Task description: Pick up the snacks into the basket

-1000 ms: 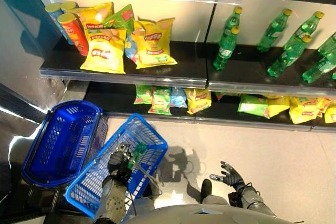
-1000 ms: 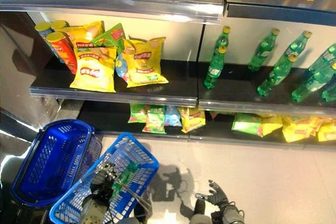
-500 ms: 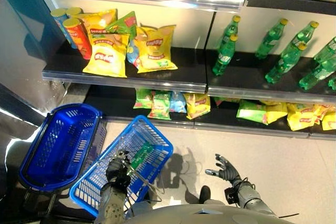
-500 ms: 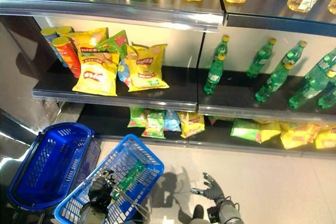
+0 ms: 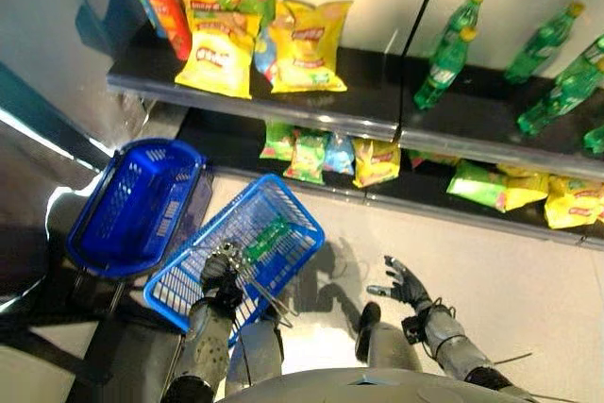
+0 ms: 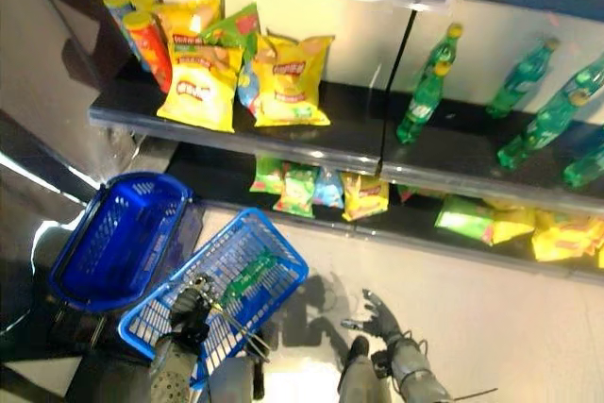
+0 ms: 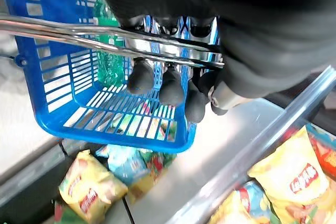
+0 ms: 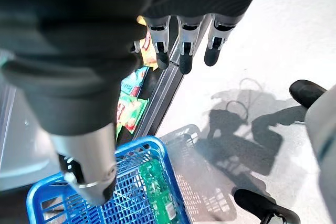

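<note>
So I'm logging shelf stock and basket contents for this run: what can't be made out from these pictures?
- Green bottle in the held basket: print on the label too small to read.
- Lower-shelf snack bags: backs hidden under the upper shelf's edge.
- Green bottles: row cut off by the right edge.
- Second basket: floor in shadow.
- Left hand is curled round the handle; right hand is open.

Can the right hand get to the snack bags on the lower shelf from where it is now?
Probably yes. The right hand is open and empty above bare floor, with nothing between it and the snack bags on the lower shelf. The left hand holds the basket off to the other side.
</note>
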### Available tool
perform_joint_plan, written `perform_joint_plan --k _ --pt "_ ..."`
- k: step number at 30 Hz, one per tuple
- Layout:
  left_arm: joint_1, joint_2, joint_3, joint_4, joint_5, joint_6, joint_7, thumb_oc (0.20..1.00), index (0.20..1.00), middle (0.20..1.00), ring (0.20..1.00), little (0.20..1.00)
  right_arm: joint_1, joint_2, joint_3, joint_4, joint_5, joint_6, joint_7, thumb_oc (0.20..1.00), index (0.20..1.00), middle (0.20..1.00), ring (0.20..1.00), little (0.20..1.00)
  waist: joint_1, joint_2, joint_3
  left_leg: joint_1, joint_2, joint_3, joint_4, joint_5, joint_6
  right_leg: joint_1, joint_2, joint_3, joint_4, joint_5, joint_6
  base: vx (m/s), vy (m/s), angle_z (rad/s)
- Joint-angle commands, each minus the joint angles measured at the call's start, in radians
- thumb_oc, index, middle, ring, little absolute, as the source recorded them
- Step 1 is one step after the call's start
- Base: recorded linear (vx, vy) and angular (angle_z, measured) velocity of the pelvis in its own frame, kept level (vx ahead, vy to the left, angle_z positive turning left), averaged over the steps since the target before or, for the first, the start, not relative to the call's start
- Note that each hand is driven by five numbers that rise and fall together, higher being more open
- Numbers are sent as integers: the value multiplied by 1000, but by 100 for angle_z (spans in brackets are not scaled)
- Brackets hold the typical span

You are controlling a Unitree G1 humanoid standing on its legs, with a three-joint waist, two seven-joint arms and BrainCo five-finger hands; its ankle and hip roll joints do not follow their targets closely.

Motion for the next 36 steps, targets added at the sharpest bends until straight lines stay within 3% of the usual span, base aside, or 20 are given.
perform_joint_plan --k 1,8,14,36 --pt "-6 -2 -13 -200 -29 -77 -22 200 200 200 200 200 -20 -16 3 -68 14 -47 -22 1000 1000 1000 1000 1000 12 -10 -9 -118 48 -3 154 -43 13 -53 -43 12 130 32 47 -66 -1 9" --pt "-29 -4 -27 -216 -50 -84 -2 200 200 200 200 200 -48 -21 25 -80 14 -48 -28 1000 1000 1000 1000 1000 18 -1 6 -247 72 -18 301 -90 16 -176 -59 15 286 -34 24 -80 -6 6" --pt "-30 0 -26 -212 -54 -83 0 200 200 200 200 200 -42 -20 32 -75 9 -49 -28 1000 1000 1000 1000 1000 18 -1 4 -270 79 -23 336 -105 18 -204 -65 14 329 -58 17 -7 0 2" --pt "-1 20 -45 -221 -64 -83 -18 200 200 200 200 200 -132 -34 71 -87 -96 -47 -81 1000 1000 1000 1000 1000 46 3 -22 -235 89 -39 293 -86 1 -160 -59 -18 319 -71 21 11 -17 3"
